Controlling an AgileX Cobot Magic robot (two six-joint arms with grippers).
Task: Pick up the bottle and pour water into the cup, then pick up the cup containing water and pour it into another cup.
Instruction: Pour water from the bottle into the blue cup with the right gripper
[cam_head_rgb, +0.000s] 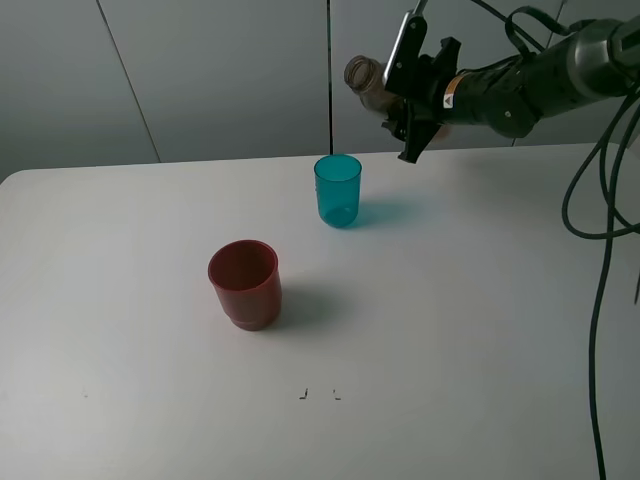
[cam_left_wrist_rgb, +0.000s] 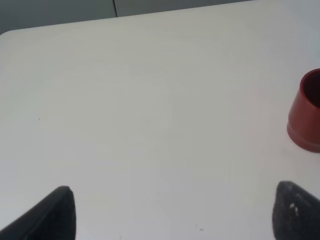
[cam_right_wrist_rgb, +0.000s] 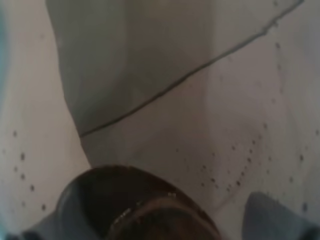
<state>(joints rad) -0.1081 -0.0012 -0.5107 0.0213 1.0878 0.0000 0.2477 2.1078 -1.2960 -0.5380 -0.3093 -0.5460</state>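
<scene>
— Right wrist view first: what is being gripped by the right gripper (cam_head_rgb: 406, 102)?

— The bottle (cam_right_wrist_rgb: 135, 205) is being clamped between its fingers. The smoky brown body is being shown very close and blurred, so the contact itself is not being made out there.

— Where is the bottle being carried, then?

— In the exterior high view it is being held in the air, tipped onto its side, above the teal cup (cam_head_rgb: 338, 190) and a little beyond it to the right. The capless neck is being pointed leftward, toward the space over the teal cup. Bottle and cup are being kept apart. Whether any water is being poured cannot be told.

— How is the teal cup being supported?

— It is being carried upright by the white table (cam_head_rgb: 120, 300), with nothing touching it.

— And the left gripper (cam_left_wrist_rgb: 174, 200)?

— Its dark fingers (cam_left_wrist_rgb: 55, 215) are being held spread wide, with nothing between them and only bare tabletop below. Its place relative to the teal cup cannot be told.

— Is another cup being shown?

— The red cup (cam_head_rgb: 245, 283) is being shown upright, to the left of the teal cup and nearer the camera, close by but not touching. It is also being caught at the edge of the left wrist picture.
</scene>
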